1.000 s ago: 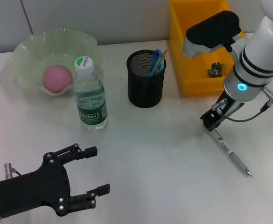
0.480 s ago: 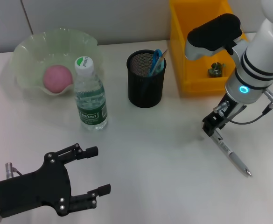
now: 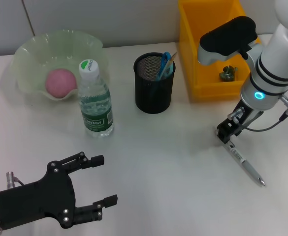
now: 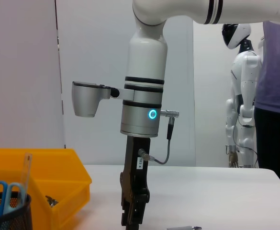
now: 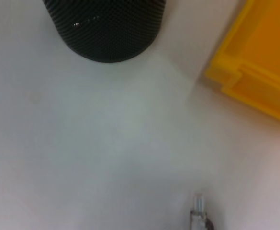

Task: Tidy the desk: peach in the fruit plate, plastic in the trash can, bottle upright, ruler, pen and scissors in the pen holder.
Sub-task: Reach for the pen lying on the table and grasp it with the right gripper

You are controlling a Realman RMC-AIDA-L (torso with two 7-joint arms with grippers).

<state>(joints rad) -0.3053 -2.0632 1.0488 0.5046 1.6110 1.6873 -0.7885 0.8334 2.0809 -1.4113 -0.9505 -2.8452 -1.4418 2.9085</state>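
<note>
One pen lay flat on the white table near its right edge, its tip pointing toward the near right corner. The right pincer stood nose-down over the pen's far end, its fingers partly open about that end; whether they actually gripped the pen could not be made out. In the left wrist view the same pincer reached straight down to the tabletop.

Behind it, against the far edge, sat one yellow bin with a small crumpled dark scrap inside. Just beside the bin toward the middle stood one black mesh pen holder, holding one pair of blue-handled scissors and one ruler.

Farther left, one water bottle stood upright with its cap on. By the far left corner one pale green fruit plate held one pink peach.

The left pincer hung at the near left corner, fingers spread wide, holding nothing.
</note>
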